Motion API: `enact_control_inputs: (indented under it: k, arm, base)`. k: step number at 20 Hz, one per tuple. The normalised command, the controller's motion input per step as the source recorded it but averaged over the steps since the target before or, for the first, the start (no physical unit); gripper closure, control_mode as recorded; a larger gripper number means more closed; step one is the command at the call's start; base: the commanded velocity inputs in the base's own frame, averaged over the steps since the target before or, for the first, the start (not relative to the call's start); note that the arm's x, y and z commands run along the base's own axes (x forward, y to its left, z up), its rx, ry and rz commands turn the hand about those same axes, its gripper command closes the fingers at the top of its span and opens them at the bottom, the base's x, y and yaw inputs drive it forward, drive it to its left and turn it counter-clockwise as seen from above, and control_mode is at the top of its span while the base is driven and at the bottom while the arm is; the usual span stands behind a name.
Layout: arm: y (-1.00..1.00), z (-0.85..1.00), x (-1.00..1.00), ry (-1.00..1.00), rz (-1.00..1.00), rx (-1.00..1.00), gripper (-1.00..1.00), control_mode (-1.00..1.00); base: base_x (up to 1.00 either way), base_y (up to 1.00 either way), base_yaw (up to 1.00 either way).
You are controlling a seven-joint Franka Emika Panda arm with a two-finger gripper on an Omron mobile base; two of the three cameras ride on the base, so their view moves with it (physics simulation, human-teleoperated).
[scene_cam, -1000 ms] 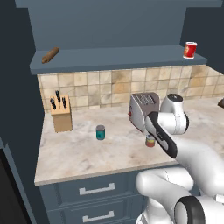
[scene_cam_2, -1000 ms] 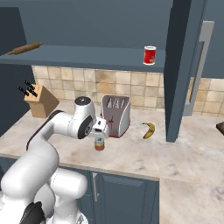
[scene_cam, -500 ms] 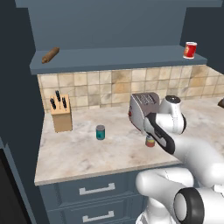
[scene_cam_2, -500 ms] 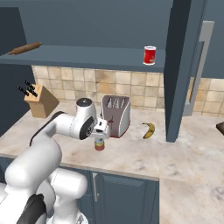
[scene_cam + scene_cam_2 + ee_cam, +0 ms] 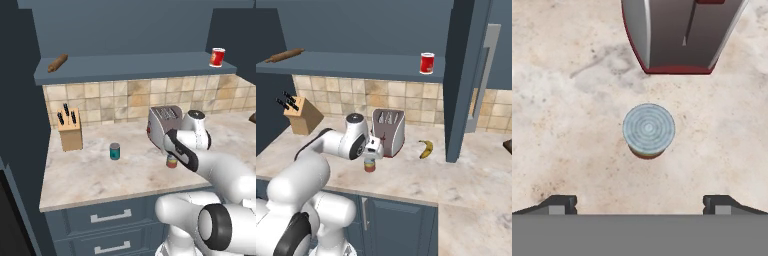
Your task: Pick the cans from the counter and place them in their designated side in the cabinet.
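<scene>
We hover above and to our side of the short can (image 5: pixel 648 130) on the counter (image 5: pixel 562 125), jaws spread wide and empty, and judge we must next move forward and down to it and clamp it.

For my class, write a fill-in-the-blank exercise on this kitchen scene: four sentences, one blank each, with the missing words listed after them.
1. The open gripper hangs above and to the robot's side of the shorter can, which stands in front of the ____.
2. The teal can stands on the ____.
3. The red can stands on the cabinet's ____.
4. On the counter, right of the toaster in the right base view, lies a ____.

Missing words: toaster; counter; shelf; banana
</scene>
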Motion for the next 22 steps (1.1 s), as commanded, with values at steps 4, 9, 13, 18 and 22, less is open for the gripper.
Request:
enact_control_inputs:
  k: [4,9,13,18,22]
  arm:
    - [0.00,-0.13,0.11,0.00,0.00,0.00,-1.00,-1.00]
    - [-0.01,-0.12,0.10,0.00,0.00,0.00,-1.00,-1.00]
    - [0.00,-0.12,0.10,0.00,0.00,0.00,-1.00,-1.00]
    - [0.00,-0.11,0.11,0.00,0.00,0.00,-1.00,-1.00]
    - [0.00,-0.12,0.11,0.00,0.00,0.00,-1.00,-1.00]
  base:
    - [0.00,0.00,0.00]
    - [0.00,0.00,0.00]
    - [0.00,0.00,0.00]
    - [0.00,0.00,0.00]
    - [0.00,0.00,0.00]
